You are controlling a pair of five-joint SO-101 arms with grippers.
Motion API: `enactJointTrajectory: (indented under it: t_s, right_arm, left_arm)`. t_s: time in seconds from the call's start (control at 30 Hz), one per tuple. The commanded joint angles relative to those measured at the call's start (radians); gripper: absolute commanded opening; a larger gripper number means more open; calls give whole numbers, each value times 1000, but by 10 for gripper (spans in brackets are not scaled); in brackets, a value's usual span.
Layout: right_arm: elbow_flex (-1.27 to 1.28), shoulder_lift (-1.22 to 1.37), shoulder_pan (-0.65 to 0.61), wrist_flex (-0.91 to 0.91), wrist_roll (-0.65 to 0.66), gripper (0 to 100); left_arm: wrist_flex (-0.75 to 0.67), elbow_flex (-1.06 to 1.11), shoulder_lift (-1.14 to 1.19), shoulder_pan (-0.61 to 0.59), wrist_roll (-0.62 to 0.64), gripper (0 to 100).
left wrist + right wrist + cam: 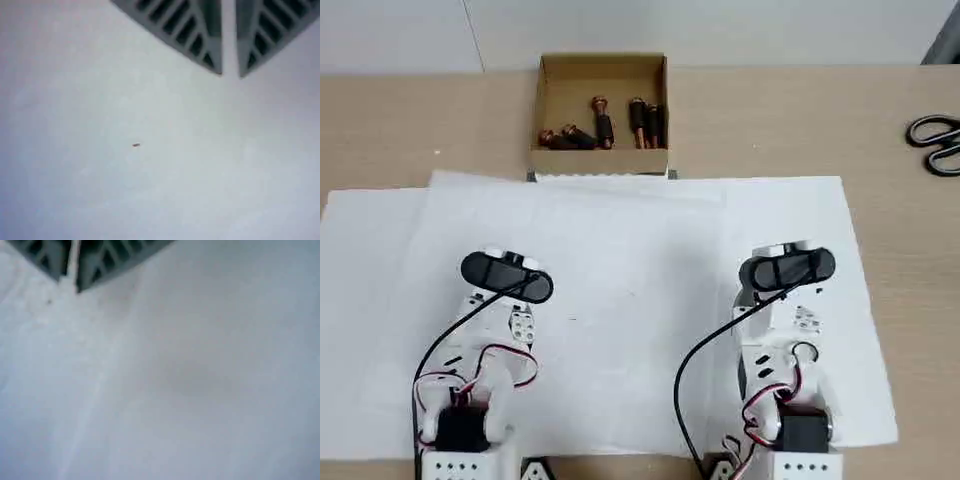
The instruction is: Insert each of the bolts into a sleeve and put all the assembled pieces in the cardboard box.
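The cardboard box [552, 82] stands at the table's far middle. Inside it lie several dark sleeves with copper-coloured bolts in them [603, 124], some near the box's front wall. Both arms are folded back at the near edge, far from the box. The left arm [507, 275] hangs over the white paper, and my left gripper [231, 74] is shut with nothing in it. The right arm [786, 268] sits the same way, my right gripper [68, 285] shut and empty just above the paper.
A large white paper sheet [640, 260] covers the near half of the wooden table. Black scissors [935, 143] lie at the far right edge. A tiny dark speck [136, 145] marks the paper.
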Motion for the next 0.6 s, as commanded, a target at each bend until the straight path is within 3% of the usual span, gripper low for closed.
enactJointTrajectory:
  t_s: [0.0,0.57]
  right_arm:
    - [55,-16,8,-42,-15,3]
    - [54,-13,7,5,-15,3]
  left_arm:
    - [0,-4,-14,5,-5,7]
    - [0,-4,-14,5,-5,7]
